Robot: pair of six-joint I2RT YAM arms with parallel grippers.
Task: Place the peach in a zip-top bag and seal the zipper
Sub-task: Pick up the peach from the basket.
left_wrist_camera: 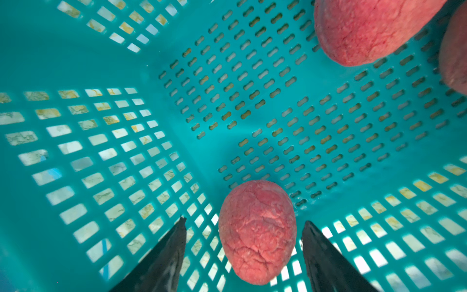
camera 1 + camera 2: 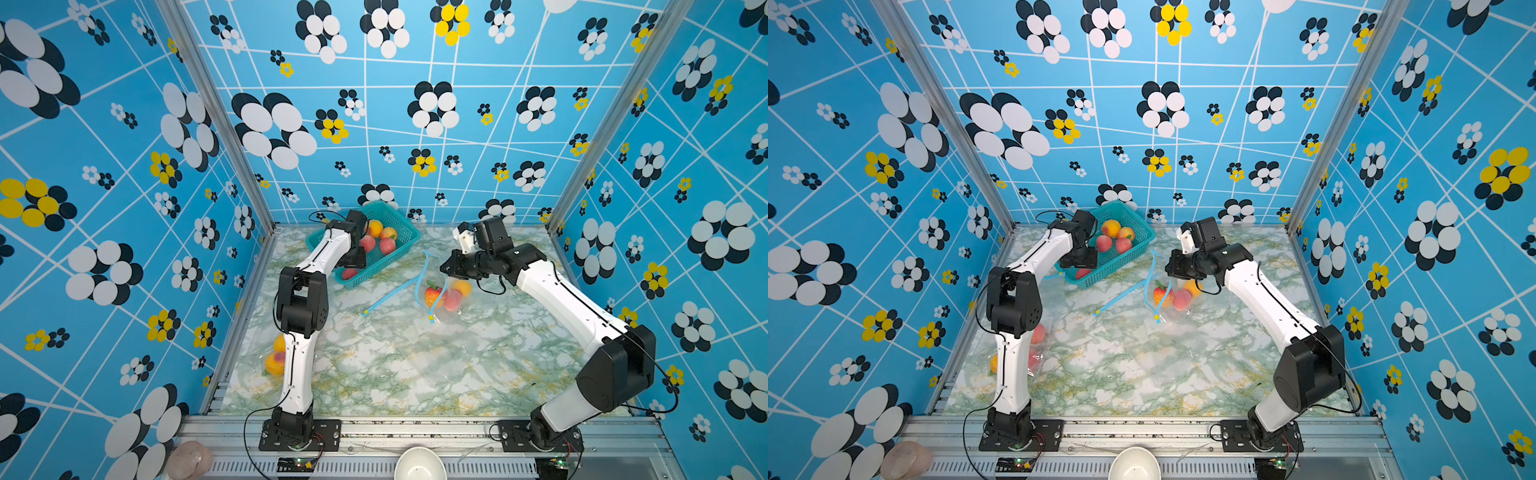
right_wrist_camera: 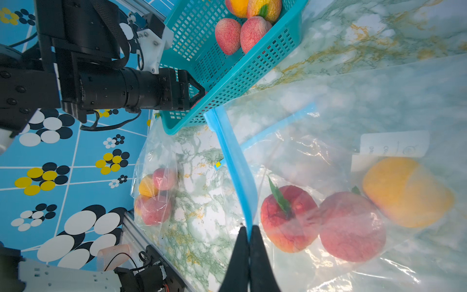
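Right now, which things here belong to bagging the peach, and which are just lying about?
In the job: peach, flanked by the open left end effector; teal basket; open zip-top bag, its zipper edge pinched by the shut right end effector.
Lying about: filled bag by the left arm's base; white bowl and pinkish round thing at the front edge.

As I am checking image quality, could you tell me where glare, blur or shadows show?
Both top views: even light, only soft shadows on the table. Right wrist view: glare streaks the zip-top bag, and its orange fruit looks soft. Left wrist view: the nearest peach is sharp.
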